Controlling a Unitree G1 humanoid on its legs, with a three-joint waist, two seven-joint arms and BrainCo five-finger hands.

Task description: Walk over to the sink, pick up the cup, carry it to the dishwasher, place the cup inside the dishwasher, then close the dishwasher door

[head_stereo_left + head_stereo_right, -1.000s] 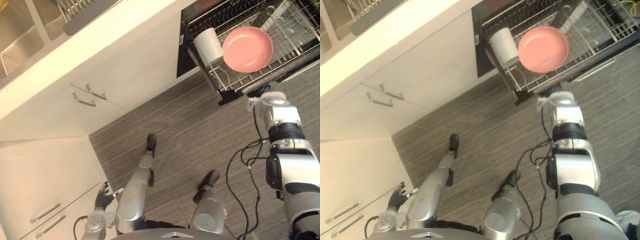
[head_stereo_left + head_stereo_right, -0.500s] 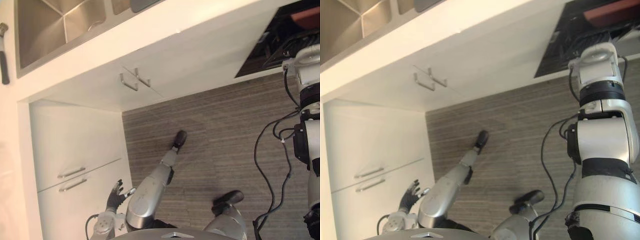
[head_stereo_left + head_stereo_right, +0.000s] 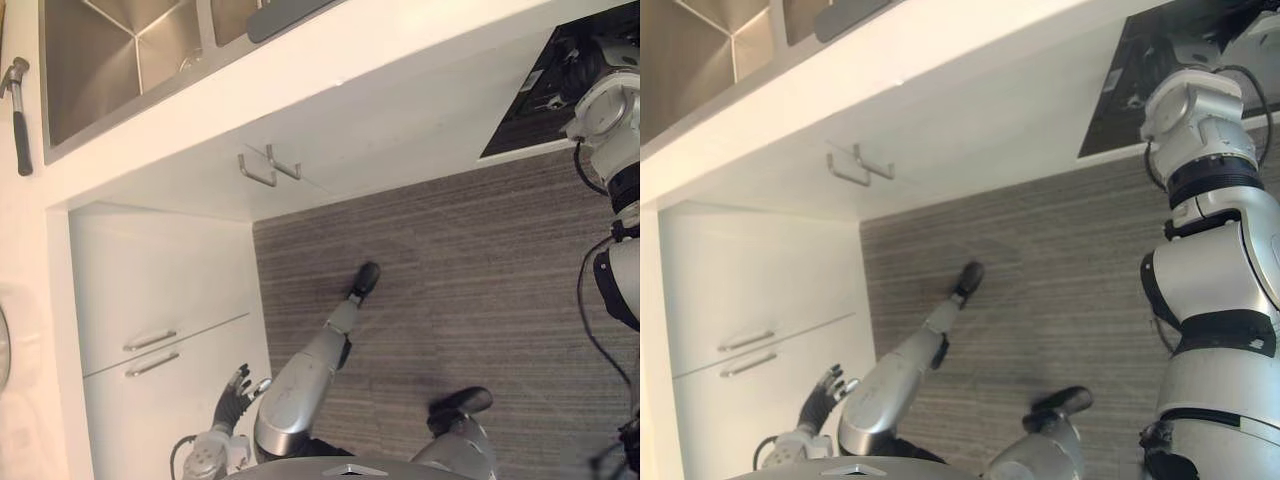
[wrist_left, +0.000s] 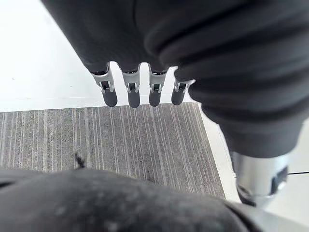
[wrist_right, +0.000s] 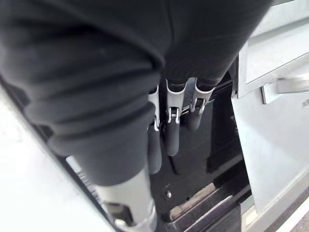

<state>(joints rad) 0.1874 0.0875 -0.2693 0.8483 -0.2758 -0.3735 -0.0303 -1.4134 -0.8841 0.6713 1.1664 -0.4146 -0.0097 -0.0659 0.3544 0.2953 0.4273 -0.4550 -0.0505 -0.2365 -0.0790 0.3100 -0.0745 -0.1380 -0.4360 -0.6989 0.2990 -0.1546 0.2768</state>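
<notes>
— Counting first: one sink (image 3: 95,60) at the upper left of the left eye view, one hammer (image 3: 18,115) lying on the counter (image 3: 380,40) just beside it at the left edge, one dishwasher (image 3: 540,100) gaping dark at the upper right.
— Handles?
— Two bar handles (image 3: 258,170) side by side on the cupboard under the sink, two drawer handles (image 3: 150,340) stacked at the lower left.
— Hands?
— Two. Hanging low at the lower left, the left hand (image 3: 232,395), close to the drawer fronts and above the grey striped floor (image 3: 450,260). Fingers (image 4: 131,94) straight in a row, thumb apart, open and empty.
— And the right hand (image 5: 171,133)?
— Raised toward the upper right, in front of the dishwasher's dark opening, with a pale panel (image 5: 275,53) just beside it. Fingers hanging straight, close together, gripping nothing.
— And the cup?
— Cannot tell where; not between either hand's fingers.
</notes>
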